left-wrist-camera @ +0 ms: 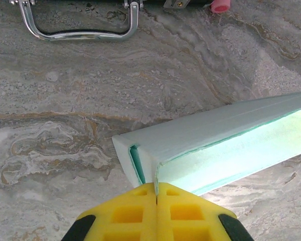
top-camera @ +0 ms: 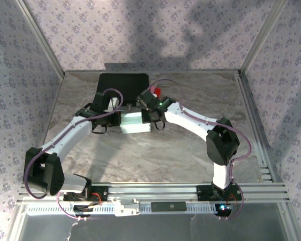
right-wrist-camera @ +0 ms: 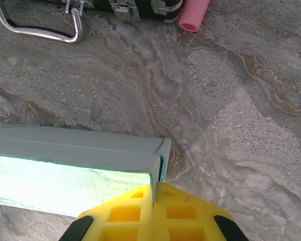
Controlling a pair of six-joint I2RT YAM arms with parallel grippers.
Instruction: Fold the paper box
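The paper box (top-camera: 135,122) is pale light-blue card, folded into a small open rectangular box on the marble table between the two arms. In the left wrist view my left gripper (left-wrist-camera: 156,187) is shut, its yellow fingers pinching the box's (left-wrist-camera: 226,140) left end wall. My right gripper (right-wrist-camera: 153,187) is shut too, pinching the box's (right-wrist-camera: 75,160) right end wall at the corner. From above, the left gripper (top-camera: 113,119) and the right gripper (top-camera: 151,119) stand at the box's two ends.
A black rectangular case (top-camera: 123,88) lies at the back of the table; its metal handle (left-wrist-camera: 80,27) and latches (right-wrist-camera: 123,9) face the box. A pink cylinder (right-wrist-camera: 193,12) lies by the case. Patterned walls enclose the table.
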